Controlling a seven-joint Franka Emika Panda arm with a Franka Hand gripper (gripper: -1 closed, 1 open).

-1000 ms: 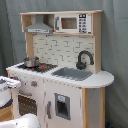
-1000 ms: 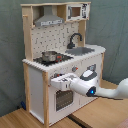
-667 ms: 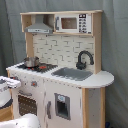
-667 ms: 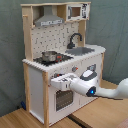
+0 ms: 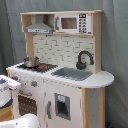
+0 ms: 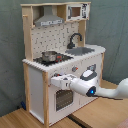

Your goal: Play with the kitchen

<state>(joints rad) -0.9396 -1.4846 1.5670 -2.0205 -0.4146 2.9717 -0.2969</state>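
I see my pincer at the kitchen oven front; I cannot tell its opening.

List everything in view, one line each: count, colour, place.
Kitchen: one, white and light wood, filling both exterior views.
Pot: one, metal, on the stovetop.
Faucet: one, black, behind the sink.
Sink: one, grey, in the countertop.
Hood: one, grey, above the stove.
Microwave: one, white, top shelf.
Oven door: one, white, lower front.
Floor: wood.
Arm: one, white, reaching to the kitchen front.
Gripper: one, white, just above the oven door.
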